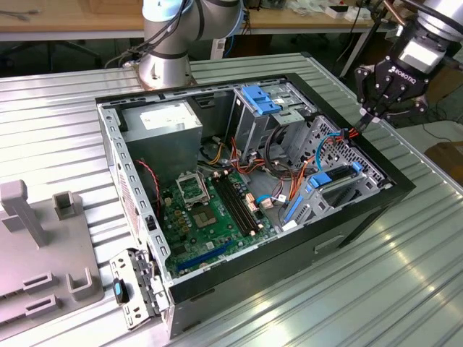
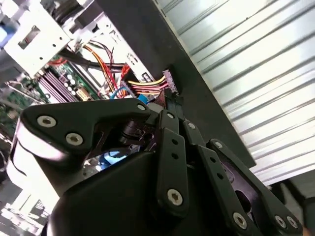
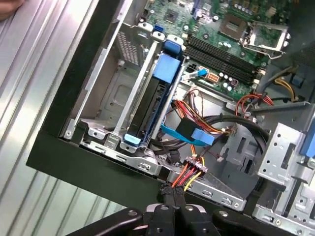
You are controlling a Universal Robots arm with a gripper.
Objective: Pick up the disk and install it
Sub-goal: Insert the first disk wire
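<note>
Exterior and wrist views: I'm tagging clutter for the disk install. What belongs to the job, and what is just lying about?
Job: disk, in the drive bay; gripper, shut on the power cable; computer case.
Lying about: grey fixtures.

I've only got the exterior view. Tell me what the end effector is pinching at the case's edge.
Observer: In the first wrist view the end effector is shut on the dark connector at the end of a red, yellow and black wire bundle.
Operator: Report where the disk is.
Observer: The disk sits in the drive bay, framed by its blue carrier, apart from the end effector.
Operator: Check that connector against the disk.
Observer: It is not plugged into the disk; a blue flat cable lies between them.
</note>
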